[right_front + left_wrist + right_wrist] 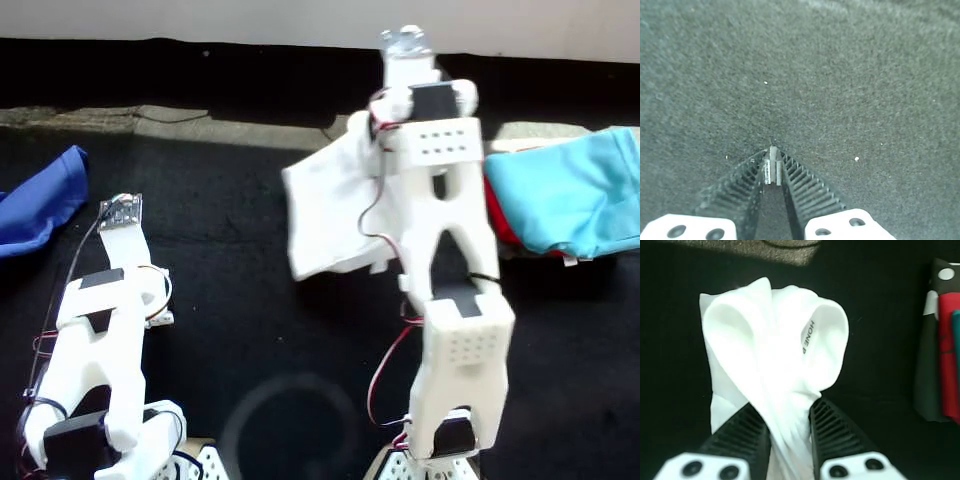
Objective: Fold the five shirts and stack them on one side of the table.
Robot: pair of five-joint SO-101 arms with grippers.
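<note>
Hanging over the middle of the black desk in the high view, the right arm is covering one edge of a white shirt, which is hanging crumpled from its fingers. At the right edge a teal shirt is lying on top of a red shirt. A blue shirt is lying at the left edge, well apart from the others. The left arm is standing low at the near left, over bare desk.

In the left wrist view, the left fingers are pressing together at their tips, holding no cloth, and the dark desk is lying under them.

In the right wrist view, the right fingers are closing on a bunched part of the white shirt; the cloth is passing between them and is rising in soft folds beyond the tips. To one side, the red shirt and a strip of the teal shirt are showing next to a dark garment with a white dot.
</note>
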